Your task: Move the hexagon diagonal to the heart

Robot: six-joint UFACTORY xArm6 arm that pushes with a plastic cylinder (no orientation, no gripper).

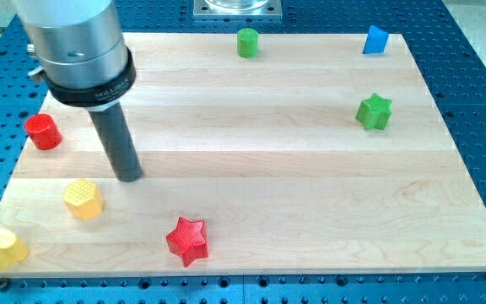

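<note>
Take the yellow hexagon (83, 198) as your landmark; it sits near the board's left edge, low in the view. Nearest the view's bottom, the yellow heart (2, 249) lies below and to the left of the hexagon, at the board's (277, 211) corner, apart from it. So the hexagon already stands roughly diagonal to the heart, up and to the right; judge whether that spacing satisfies you or whether a small nudge would square it up.

The red star (187, 240) lies to the right of the hexagon and a little lower, well clear of it.

The arm carries no jaws, only a bare rod, so nothing is held. My tip (128, 178) rests on the board just above and to the right of the hexagon, near it but not touching.

If you adjust, push gently and through the hexagon's middle, since an off-centre contact on a flat-sided block would likely spin it rather than slide it. From where the tip stands, a push would drive the hexagon down-left toward the heart, so go short or you may close the gap and knock the heart off the corner.

Farther up, the red cylinder (43, 132) stands above and left of the hexagon. Far to the upper right are the green star (375, 111), green cylinder (247, 42) and blue block (375, 40), none in your way.
</note>
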